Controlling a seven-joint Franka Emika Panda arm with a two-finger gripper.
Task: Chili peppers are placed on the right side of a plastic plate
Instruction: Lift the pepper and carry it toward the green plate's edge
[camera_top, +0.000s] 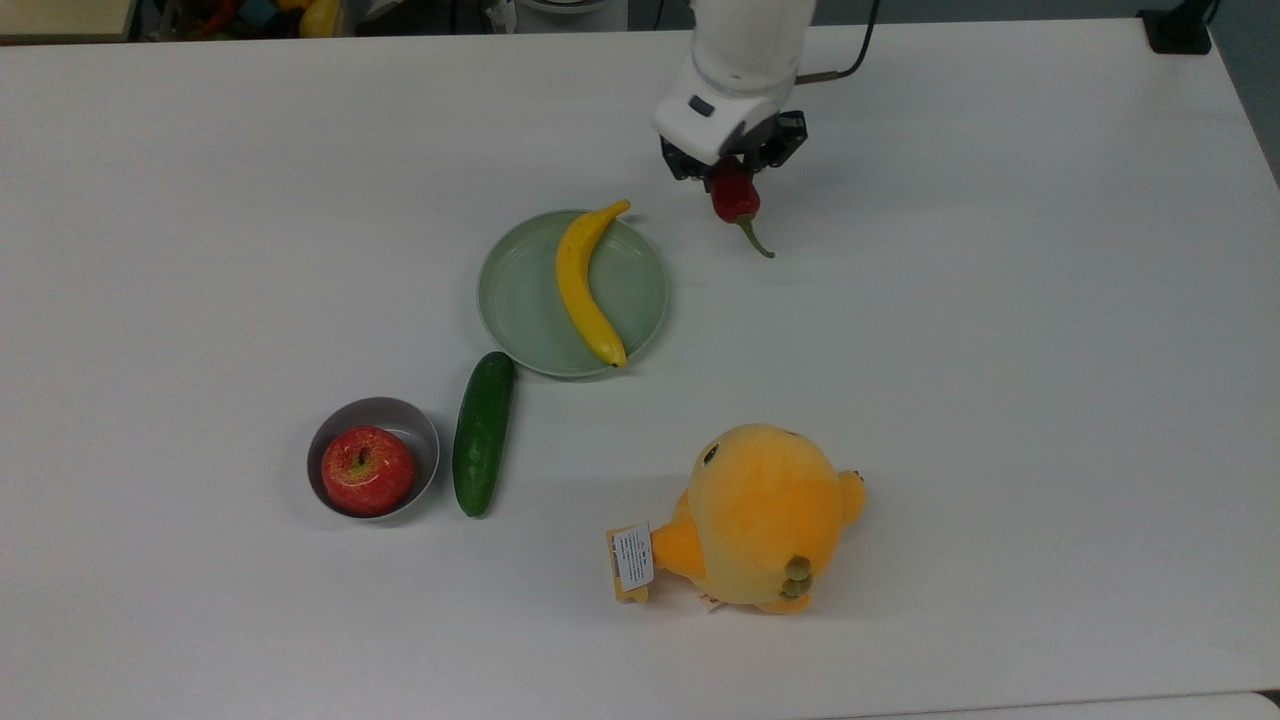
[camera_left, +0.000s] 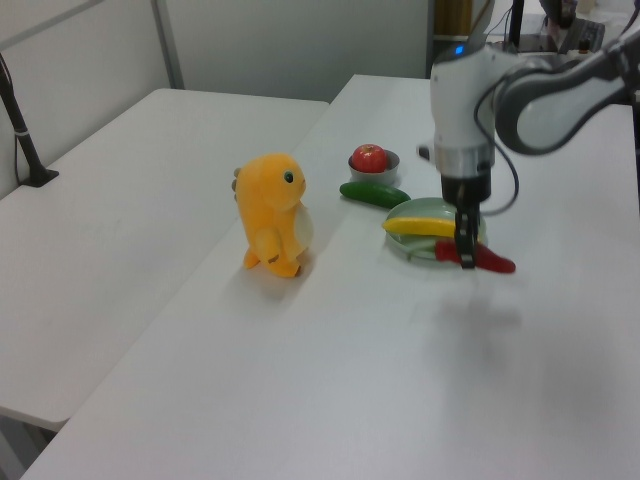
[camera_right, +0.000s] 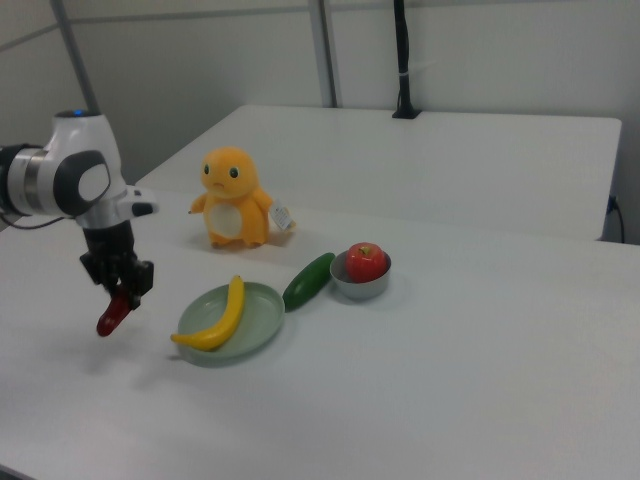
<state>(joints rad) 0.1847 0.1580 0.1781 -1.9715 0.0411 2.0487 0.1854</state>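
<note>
You have a wide white table (camera_top: 1000, 400) with the task's things gathered toward its middle. The biggest item is the yellow plush toy (camera_top: 760, 515), standing well apart from the work, toward the top view's bottom. The plastic plate (camera_top: 520, 300) sits near the centre with a banana (camera_top: 580, 285) lying across it, its tip overhanging the far rim. A cucumber (camera_top: 483, 433) lies just beside the plate, and next to that a grey bowl (camera_top: 410, 425) holds a red apple (camera_top: 367, 470).

The gripper (camera_top: 732, 178) is clamped on the chili pepper (camera_top: 735, 200) and holds it clear of the table, on the top view's right of the plate and near its far edge. In the left view the pepper (camera_left: 488, 260) hangs tilted, with its shadow on the table beneath.

Judge the pepper as light, glossy and likely slick, tapered so it may pivot or slip between the fingers. The hold looks to be on the thicker body; keep it there, never on the thin curved stem. Setting it down low should stop it rolling toward the plate.
</note>
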